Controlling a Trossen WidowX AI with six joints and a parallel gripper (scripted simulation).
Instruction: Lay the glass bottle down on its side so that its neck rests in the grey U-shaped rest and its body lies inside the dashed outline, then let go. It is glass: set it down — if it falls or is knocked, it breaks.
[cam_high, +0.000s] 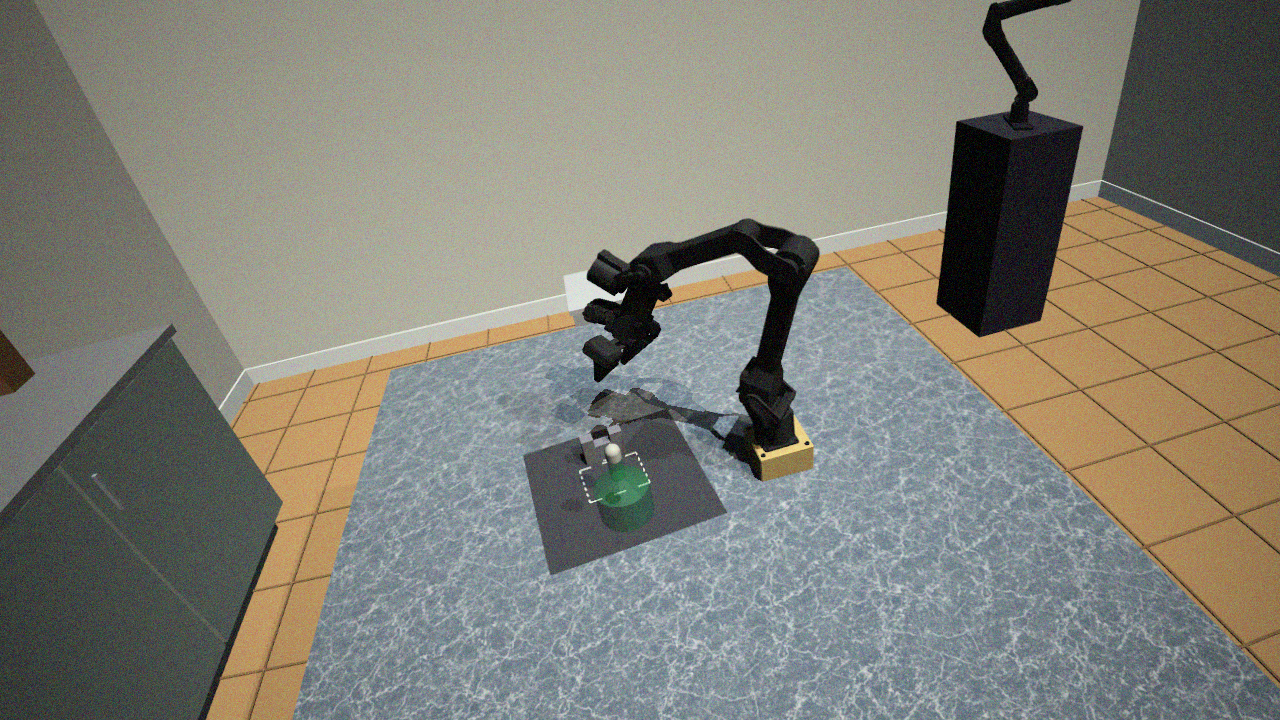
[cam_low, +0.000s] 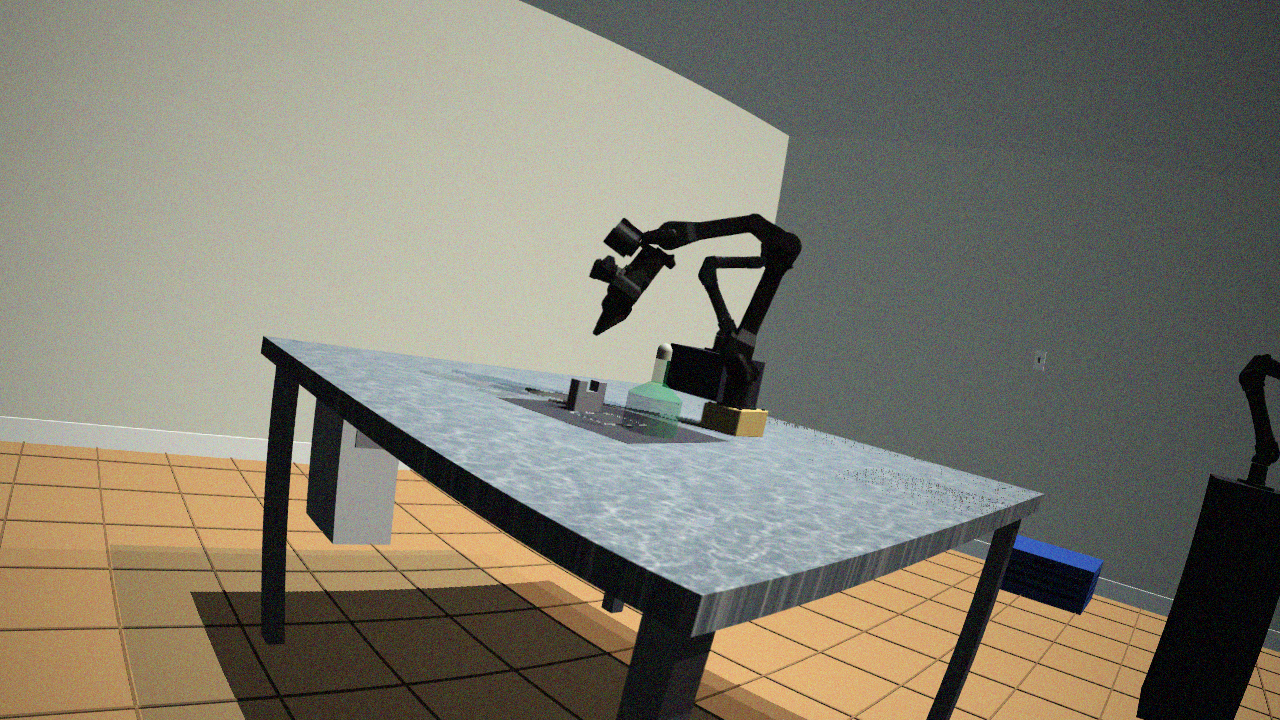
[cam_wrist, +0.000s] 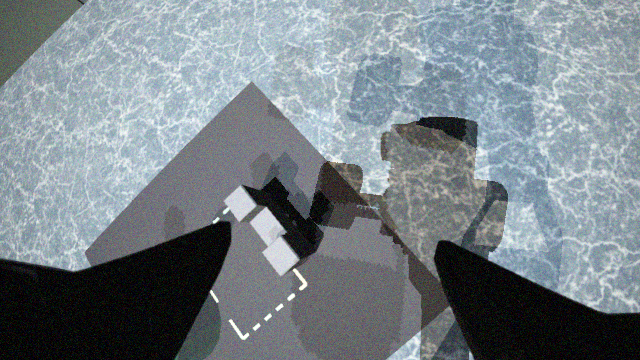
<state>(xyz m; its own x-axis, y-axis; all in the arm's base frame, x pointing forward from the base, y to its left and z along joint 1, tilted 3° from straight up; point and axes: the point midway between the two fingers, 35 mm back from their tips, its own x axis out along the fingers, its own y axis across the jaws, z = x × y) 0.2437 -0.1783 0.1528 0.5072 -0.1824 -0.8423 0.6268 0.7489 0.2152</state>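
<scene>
- And here's the bottle (cam_high: 624, 501) (cam_low: 654, 407) (cam_wrist: 202, 335), standing upright on the dark mat (cam_high: 563, 537) (cam_low: 662, 437) (cam_wrist: 175, 175), green body down, pale neck pointing straight up!
- The end effector (cam_high: 613, 368) (cam_low: 597, 331) (cam_wrist: 334, 241) is released, fingers spread wide with nothing between them, high above the desk (cam_high: 805, 608) (cam_low: 716, 519) (cam_wrist: 125, 75) and well apart from the glass.
- Look at the wrist view: two black fingers frame the shot, and the left-hand one in the picture hides much of the bottle, leaving just a green sliver.
- The grey rest (cam_high: 590, 447) (cam_low: 586, 395) (cam_wrist: 267, 225) stands on the mat, its notch open upward, and no neck lies in it.
- Right by it, the dashed outline (cam_high: 591, 501) (cam_wrist: 243, 338) is marked on the mat; the bottle stands close to it, not lying inside. Whether its foot crosses the line, I cannot tell.
- What a pose from the arm (cam_high: 778, 313) (cam_low: 769, 286)! It arches up from its yellow base (cam_high: 787, 463) (cam_low: 747, 422) and bends over, fingers angled down.
- Shadows of the arm stretch over the desk and, in the wrist view, onto the mat beside the rest.
- Over in the background, another black arm (cam_high: 1006, 53) (cam_low: 1260, 411) stands on a dark pedestal (cam_high: 1011, 223) (cam_low: 1208, 591).
</scene>
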